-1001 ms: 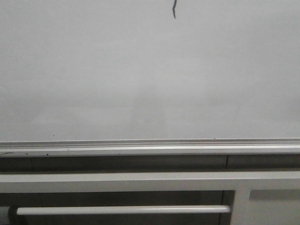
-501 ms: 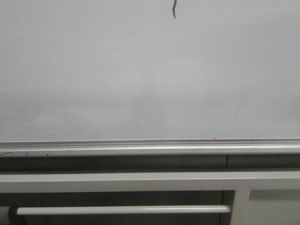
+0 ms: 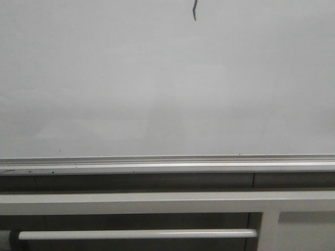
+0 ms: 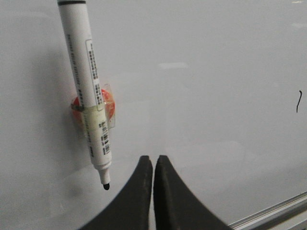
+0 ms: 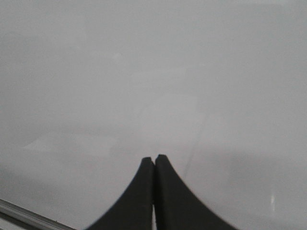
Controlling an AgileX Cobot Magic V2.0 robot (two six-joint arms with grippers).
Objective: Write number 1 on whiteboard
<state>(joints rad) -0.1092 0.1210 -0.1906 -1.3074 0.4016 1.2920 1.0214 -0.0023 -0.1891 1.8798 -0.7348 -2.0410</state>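
Note:
The whiteboard (image 3: 157,89) fills most of the front view, pale grey and glossy. The number 1 (image 3: 194,10) is a short dark kinked stroke at its top edge; it also shows in the left wrist view (image 4: 298,101). A white marker (image 4: 86,91) with a bare black tip hangs on the board, taped to a red-orange magnet (image 4: 103,103). My left gripper (image 4: 153,159) is shut and empty, beside the marker's tip and apart from it. My right gripper (image 5: 154,159) is shut and empty, facing bare board (image 5: 153,72). Neither gripper shows in the front view.
A silver metal rail (image 3: 167,159) edges the board's bottom, with small dark specks on it. Below it are a white frame panel (image 3: 157,201) and a white horizontal bar (image 3: 136,234). The rail also shows in the left wrist view (image 4: 273,213) and the right wrist view (image 5: 24,213).

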